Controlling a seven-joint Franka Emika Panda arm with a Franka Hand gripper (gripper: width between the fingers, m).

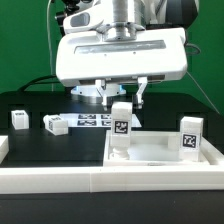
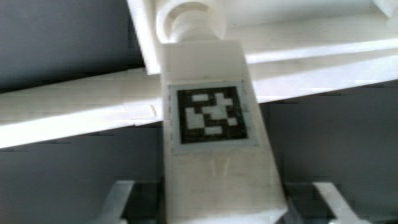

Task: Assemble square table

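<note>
Black table (image 1: 40, 145), green backdrop: 1 square slab (image 1: 155, 150) at the exterior view's right, just behind 1 border wall (image 1: 50, 180), 1 marker board (image 1: 95, 121), 4 legs. Gripper (image 1: 122, 100) pinches leg 1 (image 1: 120, 128) upright at slab's left edge, leg 2 (image 1: 190, 136) stands upright at slab's right, legs 3 (image 1: 20, 118) & 4 (image 1: 53, 124) sit on table, exterior view's left. Slab cut off at right; leg 1's base visible above rim, wrist view blurry.

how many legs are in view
4. On the table at the exterior view's left: outer leg, inner leg. Held leg in the gripper, at the slab. Fourth leg standing on the slab.
</note>
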